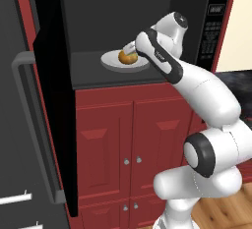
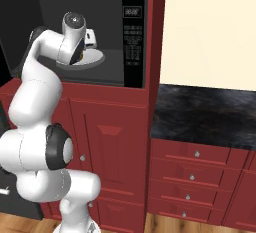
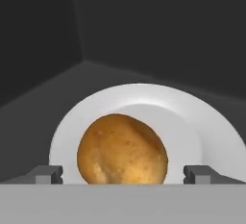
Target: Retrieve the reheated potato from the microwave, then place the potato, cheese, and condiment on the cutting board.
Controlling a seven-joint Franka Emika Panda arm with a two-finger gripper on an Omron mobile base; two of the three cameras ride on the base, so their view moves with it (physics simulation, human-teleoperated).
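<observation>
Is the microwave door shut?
No, the door is swung wide to the left, and the potato on its plate shows inside.

Potato (image 3: 122, 149): round, golden-brown, smooth skin, resting near centre of a white round plate (image 3: 192, 122) on the microwave (image 1: 88, 71) floor. Microwave: black, built into red cabinetry, door (image 1: 54, 100) swung fully open to the left, grey handle, button panel at right
</observation>
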